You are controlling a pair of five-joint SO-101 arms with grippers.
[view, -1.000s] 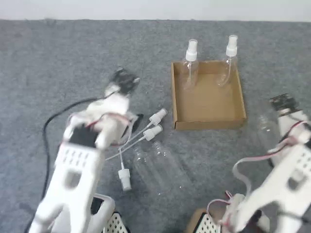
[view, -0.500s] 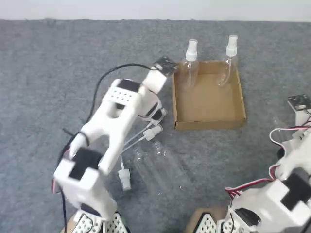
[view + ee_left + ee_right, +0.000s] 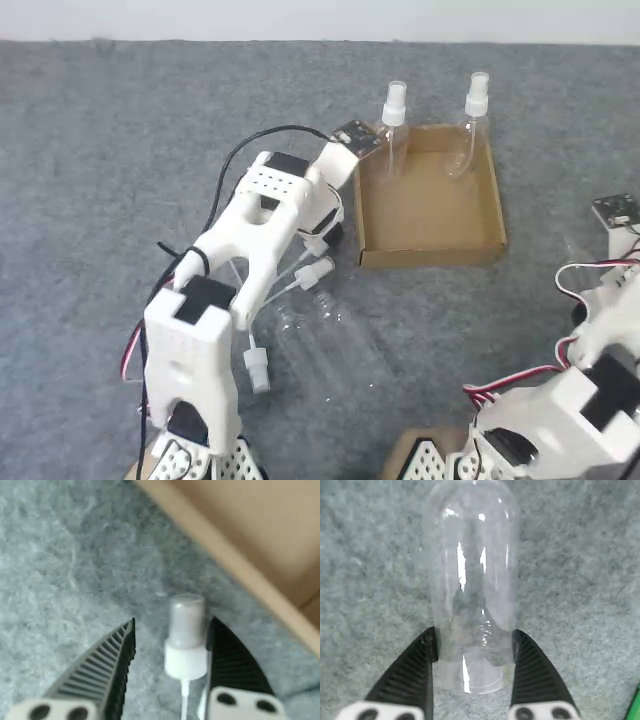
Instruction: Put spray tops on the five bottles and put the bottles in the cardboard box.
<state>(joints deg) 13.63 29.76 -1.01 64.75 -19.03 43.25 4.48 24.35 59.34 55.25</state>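
we see a grey, felt-like mat (image 3: 110, 140) spread wide under soft, even light, and a pale wall (image 3: 300, 18) runs along its far edge.

A grey, carpet-like surface (image 3: 100, 150) with a short, fuzzy nap spreads across nearly the whole high view, and the same mottled grey pile forms the ground in the left wrist view (image 3: 60, 555) and the right wrist view (image 3: 365, 555). Along the far edge of the surface runs a narrow strip of plain white wall (image 3: 300, 18). A brown board (image 3: 400, 447) lies on the surface at its near edge, and a sliver of something green (image 3: 636, 704) sits at the border of the right wrist view.
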